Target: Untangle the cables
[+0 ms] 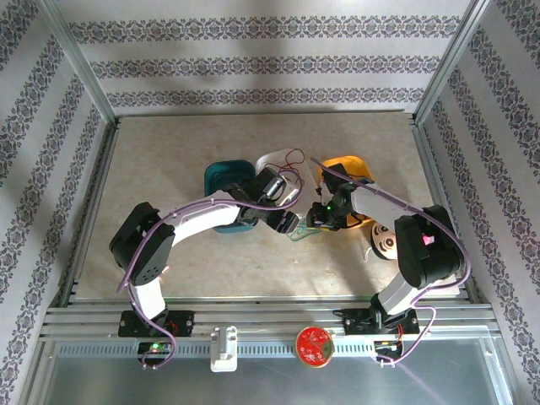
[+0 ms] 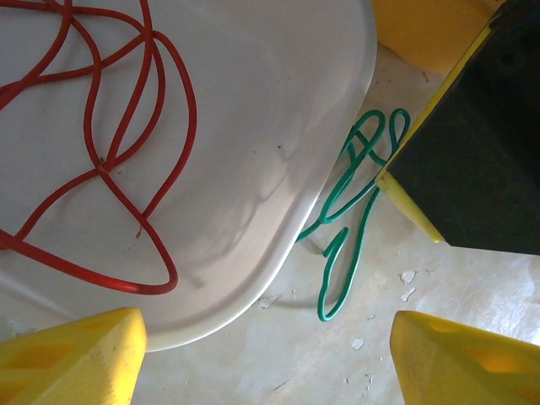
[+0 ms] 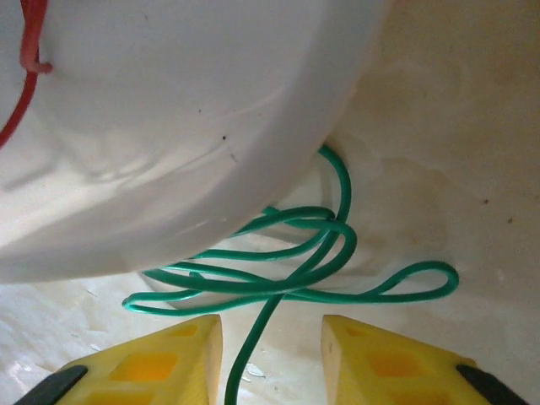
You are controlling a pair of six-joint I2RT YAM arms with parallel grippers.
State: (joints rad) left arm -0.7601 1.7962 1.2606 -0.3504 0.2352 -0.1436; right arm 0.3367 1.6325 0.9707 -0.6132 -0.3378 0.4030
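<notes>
One green cable (image 3: 336,229) partly tucked under white bowl (image 3: 169,126), red cable (image 2: 102,166) cropped.

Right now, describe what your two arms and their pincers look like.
Both arms are white links with black joints: left arm, right arm. A purple cable runs along each. The left pincer and right pincer have blocky yellow fingers.

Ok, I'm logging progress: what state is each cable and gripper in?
Thin red cable: loosely looped, lying inside the white plastic tray.
Thin green cable: looped on the table, partly under the tray's rim.
Left gripper: open, empty.
Right gripper: open, straddling one green strand.
</notes>
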